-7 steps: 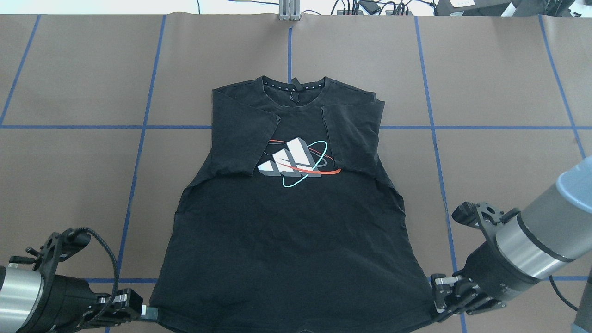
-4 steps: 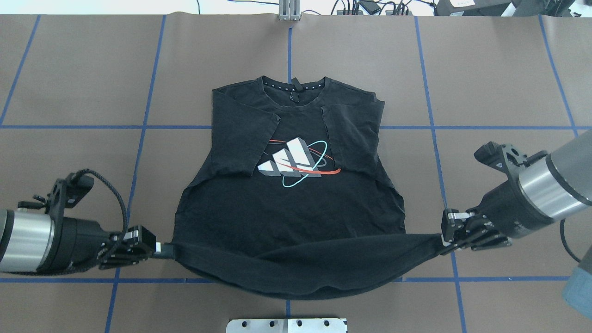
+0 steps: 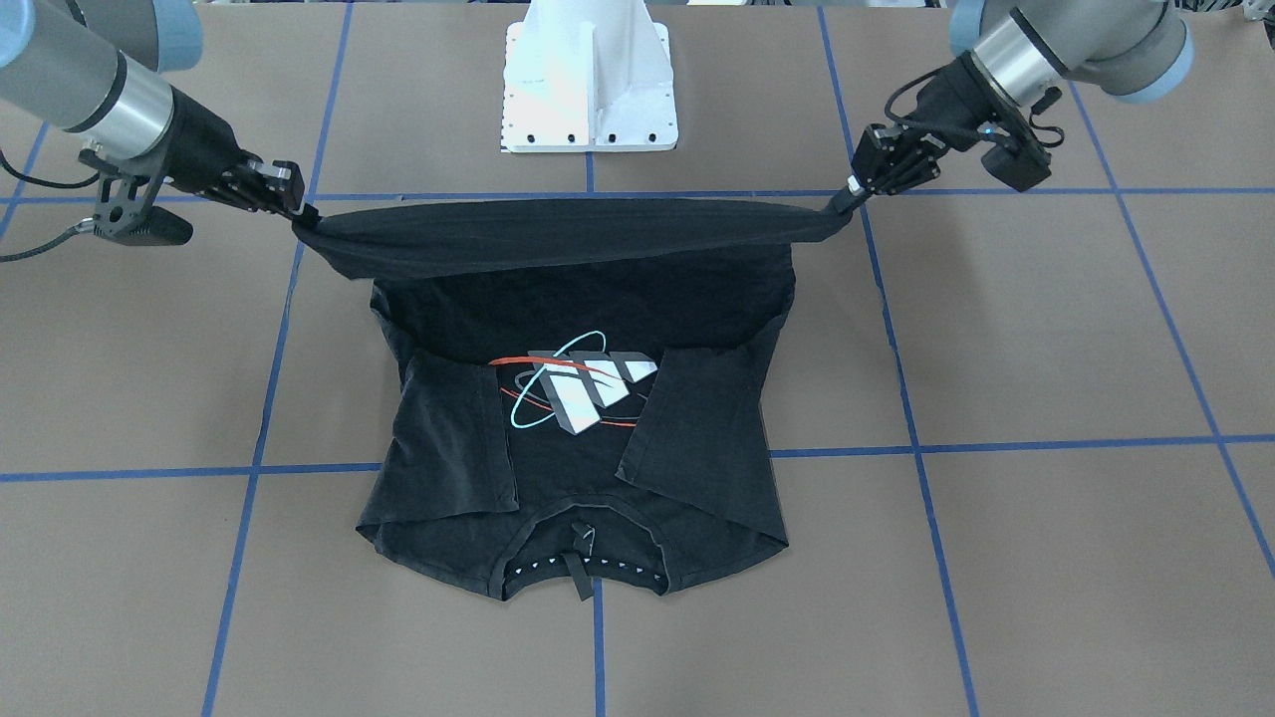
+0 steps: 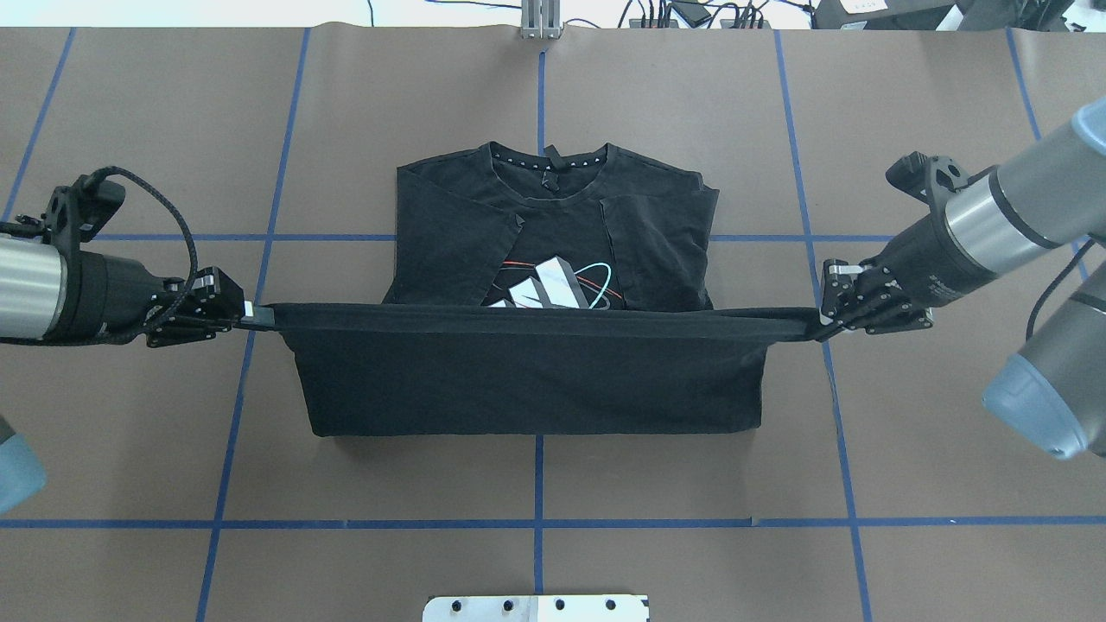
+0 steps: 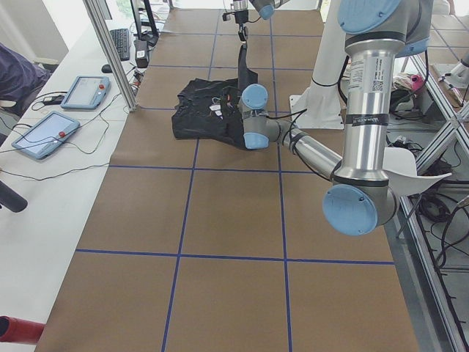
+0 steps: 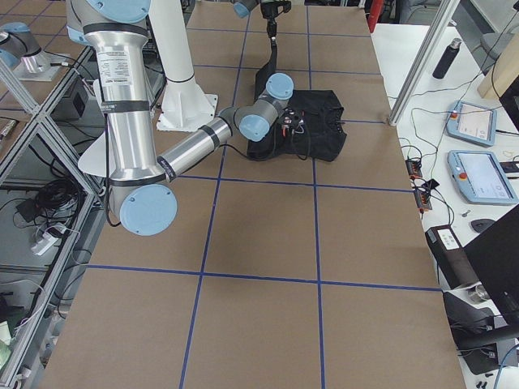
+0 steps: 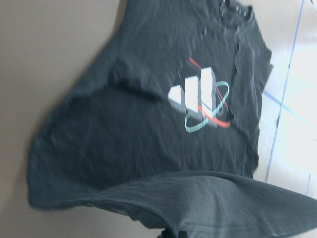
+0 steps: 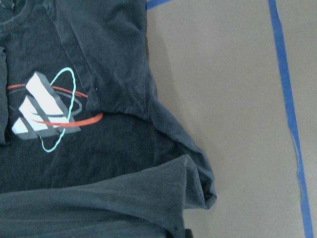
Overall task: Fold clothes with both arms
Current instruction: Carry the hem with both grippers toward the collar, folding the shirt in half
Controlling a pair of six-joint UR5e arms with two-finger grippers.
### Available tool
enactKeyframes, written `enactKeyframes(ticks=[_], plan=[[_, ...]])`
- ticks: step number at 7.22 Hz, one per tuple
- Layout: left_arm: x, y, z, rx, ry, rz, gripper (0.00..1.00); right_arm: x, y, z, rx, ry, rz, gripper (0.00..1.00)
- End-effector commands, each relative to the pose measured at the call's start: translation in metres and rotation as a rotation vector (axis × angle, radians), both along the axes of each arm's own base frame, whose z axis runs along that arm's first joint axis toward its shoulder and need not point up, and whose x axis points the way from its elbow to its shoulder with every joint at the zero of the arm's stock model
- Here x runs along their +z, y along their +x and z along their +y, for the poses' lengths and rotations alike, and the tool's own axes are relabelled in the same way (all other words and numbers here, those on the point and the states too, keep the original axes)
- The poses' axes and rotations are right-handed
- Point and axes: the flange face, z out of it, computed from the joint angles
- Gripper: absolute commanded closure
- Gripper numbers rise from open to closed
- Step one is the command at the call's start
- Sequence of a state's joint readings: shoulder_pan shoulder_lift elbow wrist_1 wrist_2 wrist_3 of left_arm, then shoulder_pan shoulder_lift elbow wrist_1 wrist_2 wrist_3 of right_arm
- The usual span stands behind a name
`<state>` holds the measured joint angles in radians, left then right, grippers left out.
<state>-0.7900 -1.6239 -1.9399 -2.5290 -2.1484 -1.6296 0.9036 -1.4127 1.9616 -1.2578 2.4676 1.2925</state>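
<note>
The black T-shirt (image 4: 527,384) lies logo side up on the brown table, collar far from the robot, both sleeves folded inward. Its bottom hem is lifted and stretched taut between both grippers, hanging over the lower half of the grey logo (image 4: 553,289). My left gripper (image 4: 251,313) is shut on the hem's left corner, and my right gripper (image 4: 821,318) is shut on the right corner. From across the table, the left gripper (image 3: 849,194) and right gripper (image 3: 299,211) hold the hem above the T-shirt (image 3: 697,438). Both wrist views look down on the logo (image 7: 200,99) and the cloth (image 8: 114,44).
Blue tape lines (image 4: 537,484) grid the brown table. The white pedestal base (image 3: 590,80) stands at the robot's side. A metal post (image 5: 113,55) and two tablets (image 5: 44,132) are on a side desk, with a person's sleeve (image 5: 18,73) beside them.
Both grippers have carried the hem away from the robot toward the collar. The hem went from held above the table to sagging, then to a taut line across the logo.
</note>
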Motion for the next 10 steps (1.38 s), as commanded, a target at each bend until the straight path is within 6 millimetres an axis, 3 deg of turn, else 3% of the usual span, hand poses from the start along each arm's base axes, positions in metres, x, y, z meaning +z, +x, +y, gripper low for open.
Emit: enactKeyframes(ticks=[1, 2, 3, 6, 7, 10], plan=[[0.011, 0.043, -0.070, -0.029, -0.014, -0.029, 1.00, 0.024, -0.002, -0.077, 0.048, 0.000, 0.038, 1.00], [0.007, 0.054, -0.081, -0.031, -0.018, -0.029, 1.00, 0.012, -0.012, -0.100, 0.057, 0.006, 0.035, 1.00], [0.000, 0.059, -0.087, -0.035, -0.015, -0.023, 1.00, -0.001, -0.016, -0.109, 0.062, 0.017, 0.026, 1.00], [-0.017, 0.079, -0.109, -0.050, -0.066, 0.000, 1.00, -0.012, -0.031, -0.132, 0.058, 0.023, 0.027, 1.00], [-0.014, 0.081, -0.117, -0.091, -0.067, -0.011, 1.00, -0.012, -0.034, -0.139, 0.062, 0.024, 0.032, 1.00], [-0.002, 0.064, -0.137, -0.144, -0.078, -0.031, 1.00, -0.012, -0.018, -0.167, 0.105, 0.014, 0.042, 1.00]])
